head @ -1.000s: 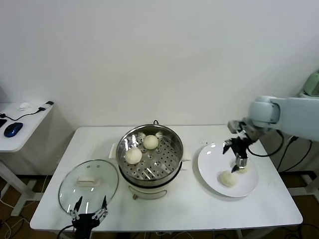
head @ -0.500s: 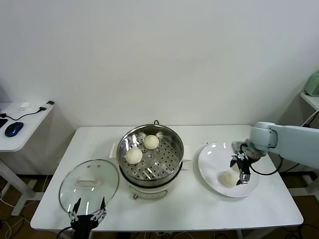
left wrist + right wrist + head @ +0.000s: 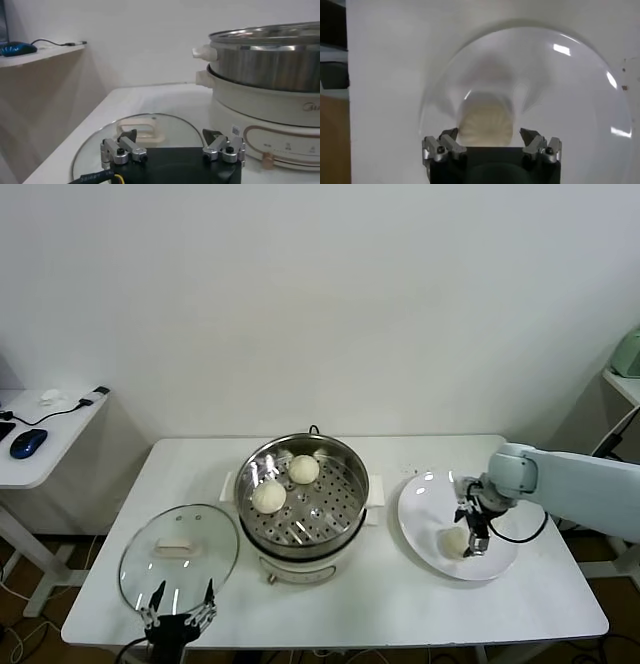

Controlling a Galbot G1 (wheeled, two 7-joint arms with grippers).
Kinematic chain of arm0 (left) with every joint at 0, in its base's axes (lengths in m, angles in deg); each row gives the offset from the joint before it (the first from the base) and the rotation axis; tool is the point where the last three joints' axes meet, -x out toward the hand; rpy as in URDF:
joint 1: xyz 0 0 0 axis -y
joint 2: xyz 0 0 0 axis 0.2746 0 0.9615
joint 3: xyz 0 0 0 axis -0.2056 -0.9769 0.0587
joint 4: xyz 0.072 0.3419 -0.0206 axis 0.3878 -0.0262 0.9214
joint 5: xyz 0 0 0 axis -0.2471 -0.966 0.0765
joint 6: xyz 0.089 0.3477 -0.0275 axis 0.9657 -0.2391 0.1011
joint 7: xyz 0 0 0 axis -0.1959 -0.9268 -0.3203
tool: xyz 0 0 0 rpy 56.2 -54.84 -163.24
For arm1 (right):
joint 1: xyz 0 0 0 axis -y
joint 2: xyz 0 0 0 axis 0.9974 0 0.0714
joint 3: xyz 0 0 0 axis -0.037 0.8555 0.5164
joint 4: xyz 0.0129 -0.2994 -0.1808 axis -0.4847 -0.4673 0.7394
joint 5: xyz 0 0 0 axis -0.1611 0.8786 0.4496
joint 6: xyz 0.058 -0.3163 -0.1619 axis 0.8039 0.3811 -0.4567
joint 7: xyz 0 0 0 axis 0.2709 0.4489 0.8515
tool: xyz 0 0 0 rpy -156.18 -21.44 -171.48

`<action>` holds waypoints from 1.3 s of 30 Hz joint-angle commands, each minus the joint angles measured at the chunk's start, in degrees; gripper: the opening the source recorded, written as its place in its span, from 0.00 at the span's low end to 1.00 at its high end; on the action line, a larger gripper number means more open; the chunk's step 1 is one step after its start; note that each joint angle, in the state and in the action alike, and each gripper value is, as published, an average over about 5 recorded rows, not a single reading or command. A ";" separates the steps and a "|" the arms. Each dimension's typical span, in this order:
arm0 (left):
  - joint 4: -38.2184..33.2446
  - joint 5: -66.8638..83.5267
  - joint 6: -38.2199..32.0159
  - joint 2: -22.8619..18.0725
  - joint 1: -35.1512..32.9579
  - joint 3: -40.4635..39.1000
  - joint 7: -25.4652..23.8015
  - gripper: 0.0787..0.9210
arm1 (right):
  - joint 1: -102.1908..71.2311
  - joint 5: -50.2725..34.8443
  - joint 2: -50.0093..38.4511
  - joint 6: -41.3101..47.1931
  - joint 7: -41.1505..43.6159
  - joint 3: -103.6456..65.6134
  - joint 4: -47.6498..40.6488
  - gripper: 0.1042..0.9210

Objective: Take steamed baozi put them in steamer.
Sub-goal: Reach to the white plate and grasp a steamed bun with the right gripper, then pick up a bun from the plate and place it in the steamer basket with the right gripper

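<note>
Now the right hand point(image 3: 468, 529), fingers spread wide, straddles a steamed baozi point(image 3: 485, 124) on the plate point(image 3: 420, 519) beside the steamer point(image 3: 300, 494), which holds two buns, so it should settle lower and close gently around the dome while the left hand point(image 3: 180, 616), also open, idles by the glass lid point(image 3: 178, 556).

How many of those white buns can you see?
3: two buns in the steamer, one on the plate under the right gripper, which may hide another.
</note>
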State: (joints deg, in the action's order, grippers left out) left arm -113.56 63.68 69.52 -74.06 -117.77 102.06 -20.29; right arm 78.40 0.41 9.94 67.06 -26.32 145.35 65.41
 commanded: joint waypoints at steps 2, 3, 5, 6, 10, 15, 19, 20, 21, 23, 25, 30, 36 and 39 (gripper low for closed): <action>0.04 -0.07 -0.02 -0.06 -0.02 0.00 0.00 0.88 | -2.67 0.76 1.12 0.82 -0.48 -2.18 -1.68 0.87; 0.11 -0.10 -0.06 -0.06 -0.03 0.01 0.01 0.88 | -2.51 0.83 1.04 0.82 -0.30 -2.04 -1.52 0.86; 0.23 -0.16 -0.13 -0.05 -0.04 0.04 0.03 0.88 | -2.07 1.00 0.82 0.76 0.08 -1.71 -1.22 0.83; 0.27 -0.18 -0.15 -0.05 -0.03 0.06 0.04 0.88 | -1.70 1.15 0.66 0.69 0.30 -1.51 -1.04 0.81; 0.27 -0.20 -0.08 -0.07 0.01 0.11 0.04 0.88 | 0.73 1.50 -0.06 0.15 1.69 -0.29 0.17 0.77; 0.03 -0.20 0.03 -0.09 -0.07 0.11 0.01 0.88 | 8.31 1.91 0.45 -2.25 5.12 2.61 1.83 0.74; -0.15 -0.16 0.28 -0.08 0.01 0.10 0.01 0.88 | 19.86 0.15 4.06 -5.88 9.27 7.69 1.43 0.73; -0.16 -0.16 0.38 -0.08 0.07 0.07 0.02 0.88 | 22.53 -0.87 5.37 -6.80 10.26 8.99 1.18 0.73; -0.16 -0.17 0.48 -0.08 0.13 0.02 0.02 0.88 | 25.72 -2.17 6.97 -7.95 11.37 10.23 0.91 0.73; -0.19 -0.19 0.63 -0.09 0.21 -0.13 0.02 0.88 | 30.62 -4.74 9.87 -9.91 13.16 11.95 0.37 0.73; -0.32 -0.21 0.71 -0.08 0.20 -0.28 0.03 0.88 | 35.60 -6.92 13.15 -11.82 14.81 12.42 -0.02 0.73; -1.03 -0.15 0.83 0.02 -0.07 -0.44 0.02 0.88 | 42.36 -8.76 21.08 -15.11 16.33 8.31 2.93 0.73; -1.64 -0.09 1.06 0.06 -0.16 -0.58 0.01 0.88 | 41.07 -5.96 28.19 -18.28 13.88 1.28 13.59 0.73; -1.81 -0.10 1.08 -0.02 -0.31 -0.74 0.02 0.88 | 37.74 -1.73 30.40 -21.70 12.60 -0.14 17.17 0.73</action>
State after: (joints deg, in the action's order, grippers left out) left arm -115.38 63.59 70.53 -74.08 -118.31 101.35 -20.25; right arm 111.94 -4.52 29.39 52.85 -13.74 149.92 72.32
